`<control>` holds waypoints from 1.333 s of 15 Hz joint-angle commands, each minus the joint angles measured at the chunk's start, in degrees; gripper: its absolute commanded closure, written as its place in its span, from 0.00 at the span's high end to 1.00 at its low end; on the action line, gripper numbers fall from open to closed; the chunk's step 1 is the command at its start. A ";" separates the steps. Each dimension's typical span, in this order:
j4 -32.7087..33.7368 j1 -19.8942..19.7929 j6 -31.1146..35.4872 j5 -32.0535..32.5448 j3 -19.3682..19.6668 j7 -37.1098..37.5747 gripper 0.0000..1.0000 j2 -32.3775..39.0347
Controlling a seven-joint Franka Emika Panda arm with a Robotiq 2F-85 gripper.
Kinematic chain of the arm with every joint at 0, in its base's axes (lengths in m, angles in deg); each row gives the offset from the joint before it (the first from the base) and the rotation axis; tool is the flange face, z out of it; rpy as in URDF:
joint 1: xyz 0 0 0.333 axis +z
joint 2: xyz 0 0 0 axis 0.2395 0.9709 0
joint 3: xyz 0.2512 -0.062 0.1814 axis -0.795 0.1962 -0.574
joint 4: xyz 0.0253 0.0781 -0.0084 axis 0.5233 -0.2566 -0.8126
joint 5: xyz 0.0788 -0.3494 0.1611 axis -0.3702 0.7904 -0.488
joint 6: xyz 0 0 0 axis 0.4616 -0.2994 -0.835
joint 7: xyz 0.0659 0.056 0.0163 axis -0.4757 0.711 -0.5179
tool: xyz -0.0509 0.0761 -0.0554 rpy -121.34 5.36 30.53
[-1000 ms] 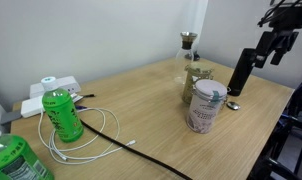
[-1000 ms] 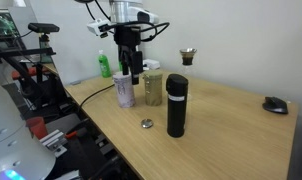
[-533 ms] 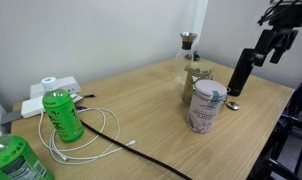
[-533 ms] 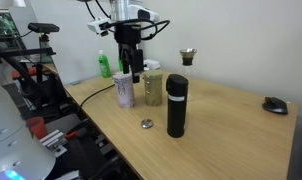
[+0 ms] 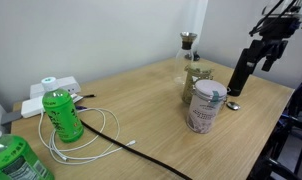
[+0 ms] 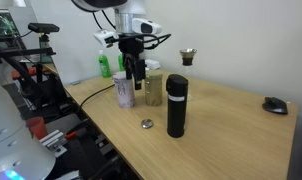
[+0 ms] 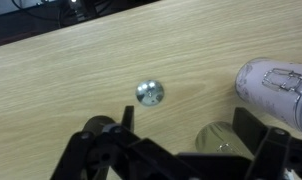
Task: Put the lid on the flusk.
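The lid (image 7: 149, 93) is a small round silver cap lying flat on the wooden table; it also shows in both exterior views (image 6: 147, 124) (image 5: 234, 104). The flusk (image 6: 152, 90) is a tall black bottle; an olive-gold jar stands between it and the white-pink can (image 6: 125, 90). In the wrist view part of the jar shows between my fingers. My gripper (image 7: 181, 145) is open and empty. It seems to hover above the jar and can in exterior view 2. The lid lies apart from it on the table.
The can (image 7: 281, 88) (image 5: 196, 78) stands close beside the jar. A green bottle (image 5: 61, 113), white cables (image 5: 81, 140) and a white box (image 5: 48, 92) lie at one table end. A mouse (image 6: 276, 104) lies at the other end. A clear glass carafe with a flared metal top stands by the wall.
My gripper has moved slightly down, staying open. The lid, flusk and can have not moved.
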 commanded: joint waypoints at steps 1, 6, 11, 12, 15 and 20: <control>0.04 0.07 6.40 -2.66 -0.53 -0.75 1.00 5.69; 0.05 0.65 12.78 -3.78 -1.68 0.14 1.00 13.08; 0.09 0.48 18.95 -3.95 -2.26 1.42 1.00 19.47; 0.11 0.41 20.25 -3.62 -2.27 1.93 1.00 20.74; 0.15 0.43 23.29 -3.86 -2.33 2.50 1.00 23.86; 0.36 0.17 25.85 -6.04 -2.81 2.41 1.00 27.27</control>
